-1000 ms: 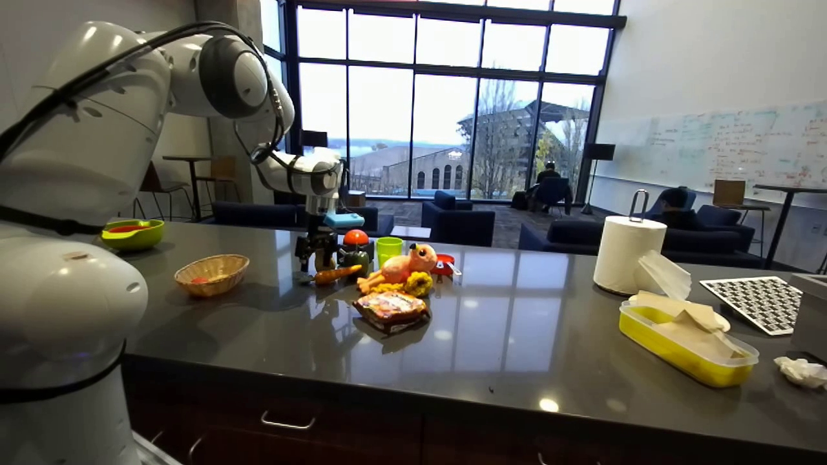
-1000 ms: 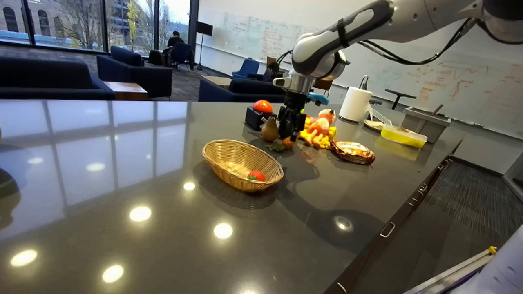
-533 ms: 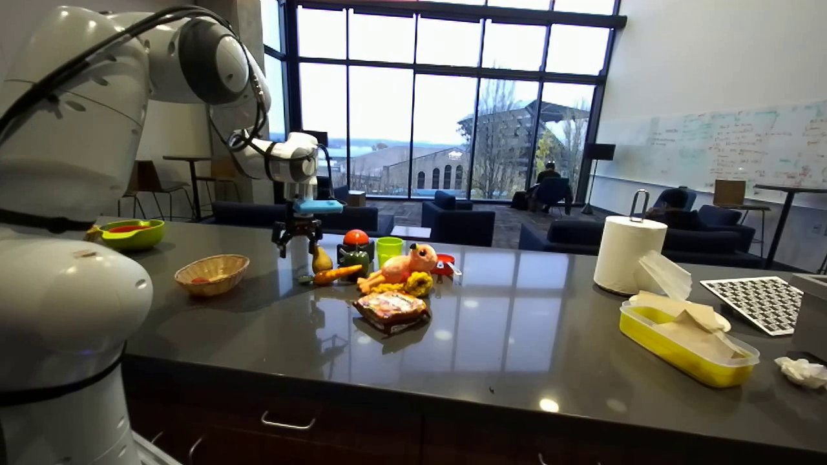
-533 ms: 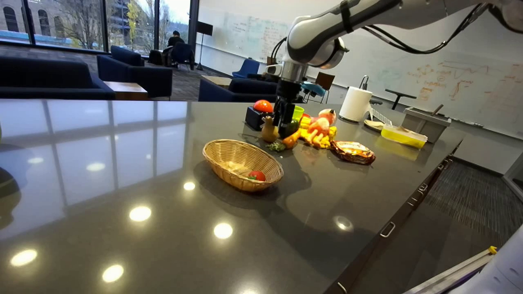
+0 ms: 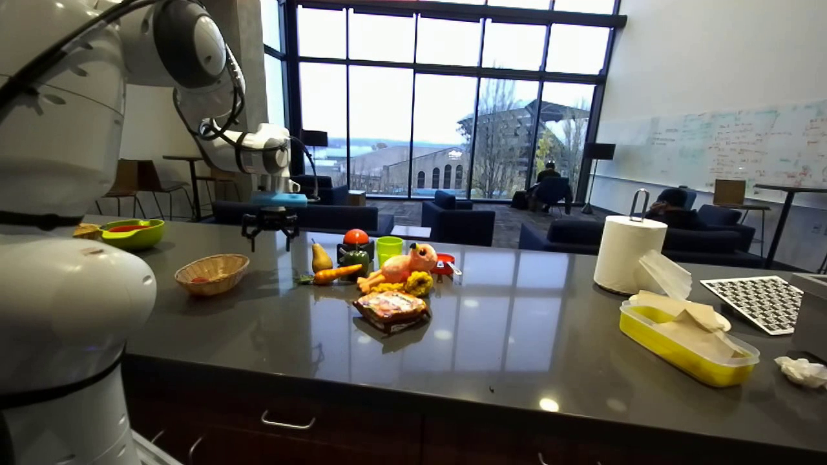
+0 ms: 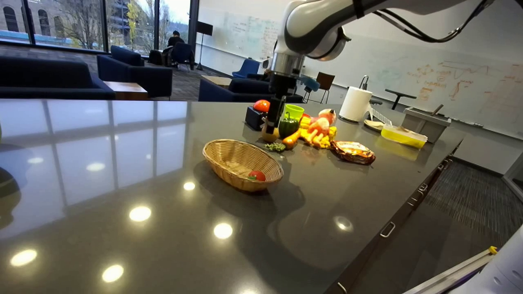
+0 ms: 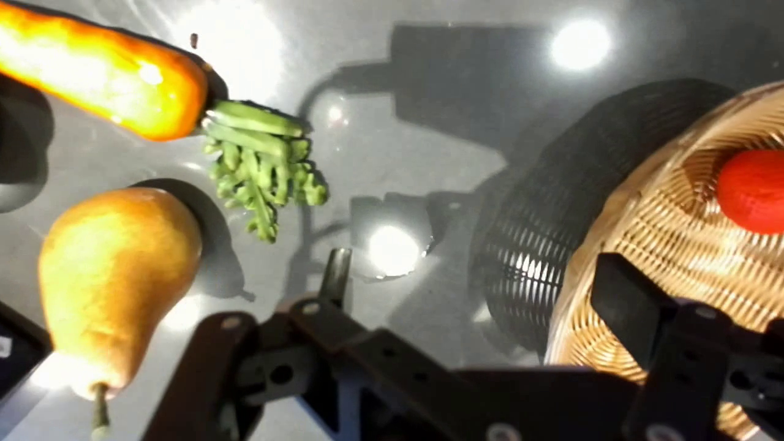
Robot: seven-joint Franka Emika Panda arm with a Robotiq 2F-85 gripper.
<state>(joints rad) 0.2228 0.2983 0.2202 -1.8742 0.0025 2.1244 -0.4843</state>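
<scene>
Gripper nearer the basket than before, jaws wide apart, whiteboard handwriting illegible

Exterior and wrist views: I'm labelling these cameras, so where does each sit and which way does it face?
An exterior view: beside the arm, facing across the counter to the windows; arm and open gripper show.
An exterior view: near the basket, facing along the counter toward the whiteboard; outer arm and gripper show.
Wrist view: at the arm's end, looking down at pear, carrot and basket; gripper shows along the bottom.
Both exterior views share arm, gripper, basket, carrot.
</scene>
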